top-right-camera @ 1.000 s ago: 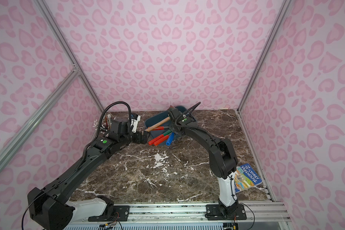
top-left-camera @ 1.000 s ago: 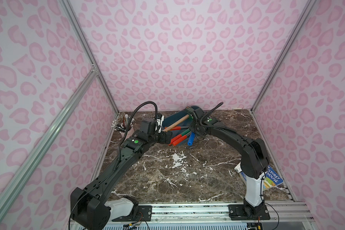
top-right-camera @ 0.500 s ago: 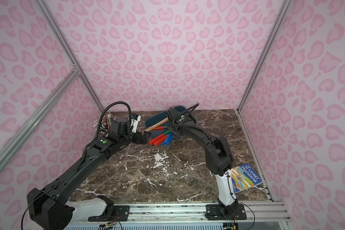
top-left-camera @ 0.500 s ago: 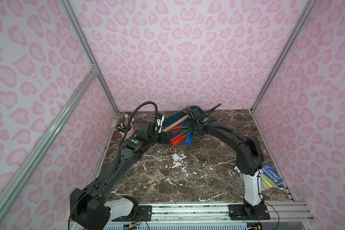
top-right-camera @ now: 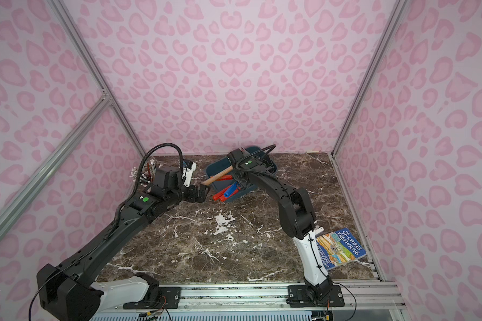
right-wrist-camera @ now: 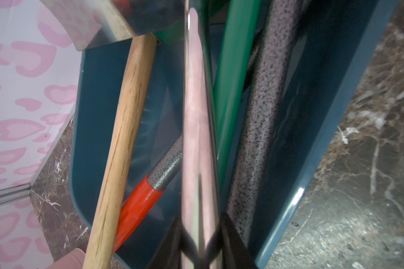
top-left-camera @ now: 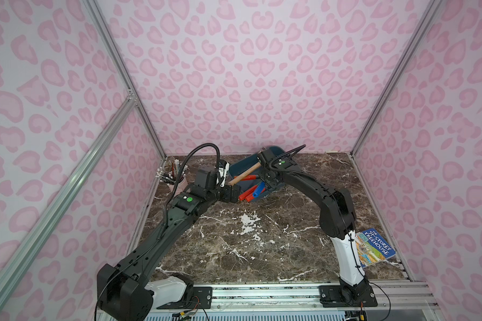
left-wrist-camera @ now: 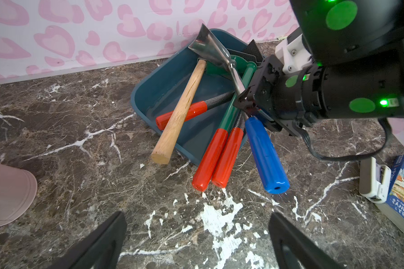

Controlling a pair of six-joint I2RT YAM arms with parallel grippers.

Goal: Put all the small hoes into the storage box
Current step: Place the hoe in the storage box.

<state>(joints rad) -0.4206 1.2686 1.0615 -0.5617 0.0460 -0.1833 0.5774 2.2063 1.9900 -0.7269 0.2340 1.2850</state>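
Right jaws tight on small hoe (left-wrist-camera: 264,151), shiny steel shank

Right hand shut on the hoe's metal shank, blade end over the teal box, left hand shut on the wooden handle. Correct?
The left hand is open and empty: the left wrist view shows its fingers wide apart over the marble, clear of the wooden handle. Rest stands: right hand shut on the metal shank of the small hoe, blade end over the storage box.
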